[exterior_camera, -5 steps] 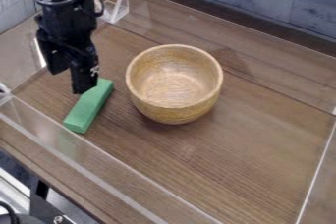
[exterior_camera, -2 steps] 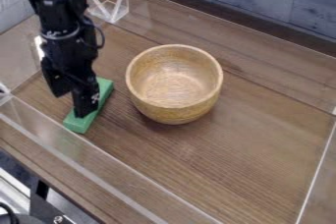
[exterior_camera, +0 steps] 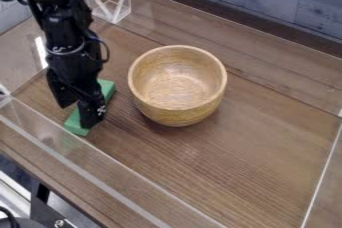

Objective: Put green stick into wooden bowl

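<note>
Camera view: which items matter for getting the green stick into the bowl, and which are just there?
In play:
- green stick, lying on the table left of the bowl
- wooden bowl, nothing inside it
- gripper, fingers open, low over the stick

Just there:
- clear plastic walls
- wooden table

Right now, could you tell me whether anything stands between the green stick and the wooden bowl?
Nothing visible does. The green stick lies on bare table just left of the wooden bowl, under the open gripper; only the bowl's own wall must be cleared.
</note>
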### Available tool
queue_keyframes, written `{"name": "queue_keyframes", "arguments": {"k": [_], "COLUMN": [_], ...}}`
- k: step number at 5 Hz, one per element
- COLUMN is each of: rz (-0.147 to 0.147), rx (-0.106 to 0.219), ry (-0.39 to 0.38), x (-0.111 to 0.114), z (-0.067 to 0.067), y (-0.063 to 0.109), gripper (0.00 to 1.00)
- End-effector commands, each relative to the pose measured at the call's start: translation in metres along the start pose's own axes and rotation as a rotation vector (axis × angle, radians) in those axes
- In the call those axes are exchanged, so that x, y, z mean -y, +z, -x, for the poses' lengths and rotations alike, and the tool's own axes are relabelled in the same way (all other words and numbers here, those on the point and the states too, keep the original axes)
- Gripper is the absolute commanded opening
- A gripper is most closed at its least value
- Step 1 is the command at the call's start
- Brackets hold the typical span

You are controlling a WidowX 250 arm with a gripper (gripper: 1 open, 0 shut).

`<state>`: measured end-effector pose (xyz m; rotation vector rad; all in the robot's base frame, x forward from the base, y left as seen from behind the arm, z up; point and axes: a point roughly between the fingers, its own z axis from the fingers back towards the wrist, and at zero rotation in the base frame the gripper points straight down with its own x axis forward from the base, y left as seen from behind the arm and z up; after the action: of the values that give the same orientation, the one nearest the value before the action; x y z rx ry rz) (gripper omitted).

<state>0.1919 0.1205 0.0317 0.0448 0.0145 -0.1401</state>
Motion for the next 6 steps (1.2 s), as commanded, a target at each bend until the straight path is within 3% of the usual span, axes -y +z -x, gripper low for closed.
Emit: {"name": "queue_keyframes", "arguments": {"k": [1, 6], "rz": [-0.016, 0.007], "rx": [0.029, 0.059], "ry": [0.011, 0.047], "x": [-0.0041, -0.0063], "z": [-0.0041, -0.0118], "y": [-0.0021, -0.0054], "gripper": [1.0, 1.0]}}
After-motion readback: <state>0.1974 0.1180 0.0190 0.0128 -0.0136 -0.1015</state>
